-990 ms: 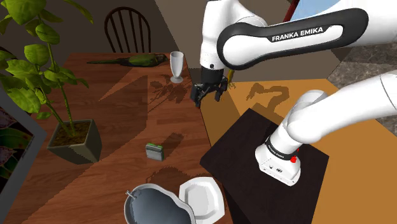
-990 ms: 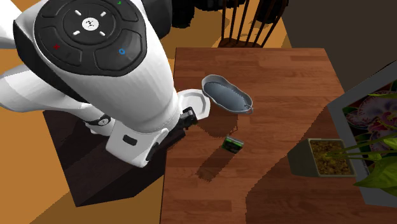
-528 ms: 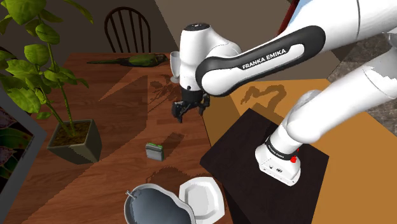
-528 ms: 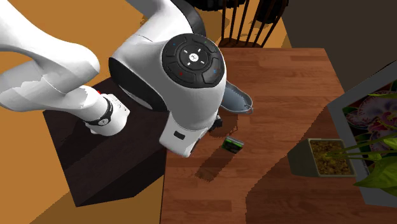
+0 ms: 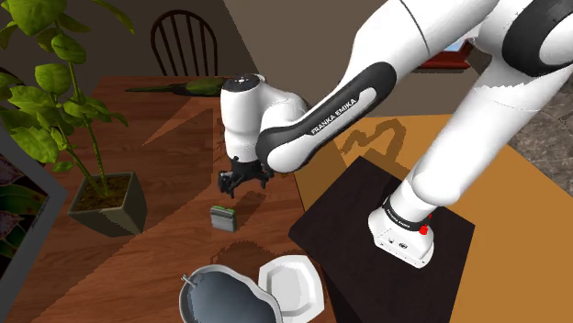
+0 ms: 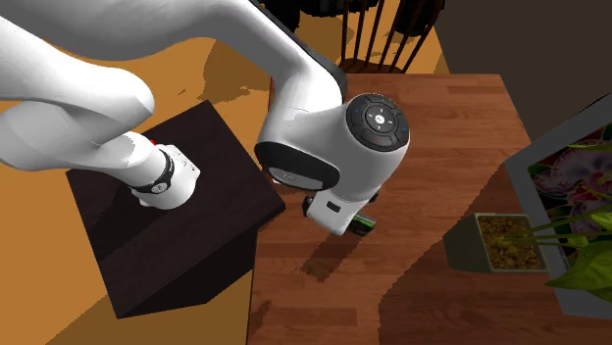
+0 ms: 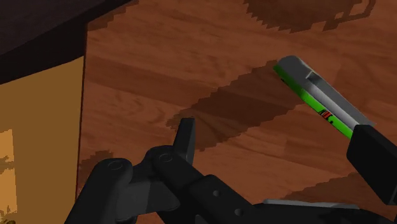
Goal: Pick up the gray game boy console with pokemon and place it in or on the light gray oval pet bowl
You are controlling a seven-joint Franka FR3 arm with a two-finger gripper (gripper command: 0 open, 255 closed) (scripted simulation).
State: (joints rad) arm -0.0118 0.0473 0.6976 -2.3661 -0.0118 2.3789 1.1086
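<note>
Two fingers [image 7: 185, 136] of the end effector [image 7: 277, 137] stand apart, the game boy [image 7: 320, 94] just beside one.

Warm browns everywhere, plus one pop of green

The game boy console [image 7: 321, 95] is gray with a bright green edge and a tiny red mark. The table [image 5: 165, 248] is reddish-brown wood grain, the pet bowl [image 5: 230, 294] bluish gray, the stand [image 5: 349, 229] near-black, the arm [image 5: 252, 115] white, and the gripper [image 5: 243, 177] black.
</note>
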